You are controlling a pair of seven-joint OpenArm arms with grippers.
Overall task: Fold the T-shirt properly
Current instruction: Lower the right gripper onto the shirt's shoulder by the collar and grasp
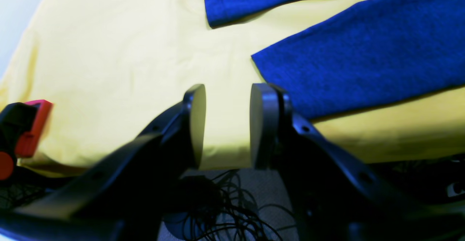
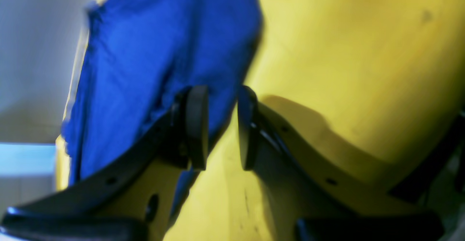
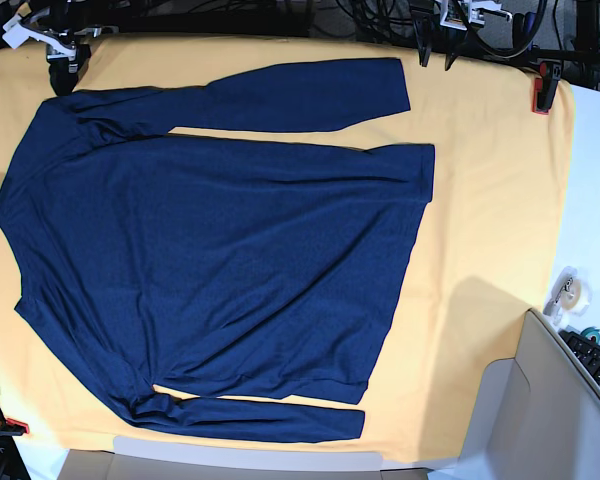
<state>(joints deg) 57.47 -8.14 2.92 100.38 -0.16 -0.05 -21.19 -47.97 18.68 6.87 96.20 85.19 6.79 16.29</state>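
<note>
Yellow-orange table cloth (image 3: 490, 250), smooth and faintly creased, is clamped over the table by red-and-black clamps (image 3: 545, 92). Spread flat on it is the T-shirt (image 3: 220, 260), a dark navy soft knit with long sleeves laid out. The left gripper (image 1: 227, 125) is seen parted, empty, above bare cloth. The right gripper (image 2: 222, 126) is seen narrowly parted beside the shirt's edge, nothing pinched.

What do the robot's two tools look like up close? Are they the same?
Nearly. The left tool has two black curved fingers with small screw holes, each ending in a flat, narrow grey pad. The right tool has the same curved shape, but its pads look black.
</note>
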